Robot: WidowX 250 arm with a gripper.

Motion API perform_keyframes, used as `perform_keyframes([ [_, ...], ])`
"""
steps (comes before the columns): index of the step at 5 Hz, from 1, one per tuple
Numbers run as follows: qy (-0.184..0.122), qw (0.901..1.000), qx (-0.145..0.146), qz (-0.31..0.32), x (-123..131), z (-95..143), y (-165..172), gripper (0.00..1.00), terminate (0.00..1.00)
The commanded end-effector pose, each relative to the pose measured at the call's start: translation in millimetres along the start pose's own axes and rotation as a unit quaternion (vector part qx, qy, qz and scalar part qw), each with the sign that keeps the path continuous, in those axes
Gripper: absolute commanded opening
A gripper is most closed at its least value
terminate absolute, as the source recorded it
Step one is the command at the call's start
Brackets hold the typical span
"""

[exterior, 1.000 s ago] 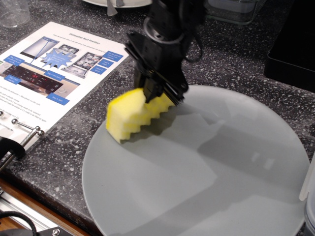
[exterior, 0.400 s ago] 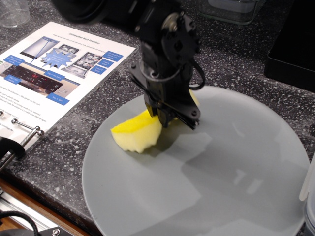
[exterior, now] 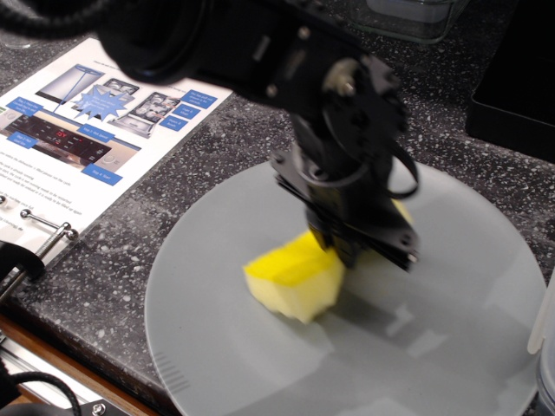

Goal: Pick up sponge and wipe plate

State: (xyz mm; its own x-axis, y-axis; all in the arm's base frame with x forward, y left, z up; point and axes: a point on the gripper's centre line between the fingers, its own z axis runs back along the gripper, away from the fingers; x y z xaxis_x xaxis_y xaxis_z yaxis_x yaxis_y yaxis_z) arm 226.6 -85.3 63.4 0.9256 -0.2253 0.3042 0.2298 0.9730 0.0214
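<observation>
Speckled black stone counter [exterior: 217, 156] fills the frame. Upper left: a printed sheet flat on the counter [exterior: 82, 130], white page with blue callout labels and dishwasher photos; the heading is too small to read with confidence, callout text illegible. Metal rods with ball ends sit at the left edge, lower down. Far upper left corner holds part of the black robot arm, blurred.

Centre and right: grey plate [exterior: 451, 347] lies flat on the counter, taking most of the lower right half, its near rim cropped by the bottom edge. Sponge [exterior: 295, 279] is on the plate, left of plate centre, bright yellow, its lower end touching the plate surface, the block tilted up toward the gripper.

Black gripper [exterior: 360, 238] comes down from the top centre, motion-blurred. Fingers are clamped on the sponge's upper right end; a sliver of yellow shows past them on the right side.

Upper right: dark box-like object [exterior: 520, 78], partly out of frame. Clear plastic container [exterior: 408, 17] at top edge.
</observation>
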Motion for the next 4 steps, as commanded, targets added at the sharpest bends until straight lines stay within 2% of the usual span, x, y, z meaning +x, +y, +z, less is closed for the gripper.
perform_keyframes([
  [1,-0.013,0.9995,-0.027,0.012,-3.0,2.8,-50.1,0.00,0.00],
  [2,-0.020,0.9988,-0.042,0.015,-5.8,7.5,-69.4,0.00,0.00],
  [3,-0.003,0.9990,-0.033,0.030,6.4,9.1,-48.1,0.00,0.00],
  [4,0.003,0.9997,0.005,0.023,18.3,6.8,5.4,0.00,0.00],
])
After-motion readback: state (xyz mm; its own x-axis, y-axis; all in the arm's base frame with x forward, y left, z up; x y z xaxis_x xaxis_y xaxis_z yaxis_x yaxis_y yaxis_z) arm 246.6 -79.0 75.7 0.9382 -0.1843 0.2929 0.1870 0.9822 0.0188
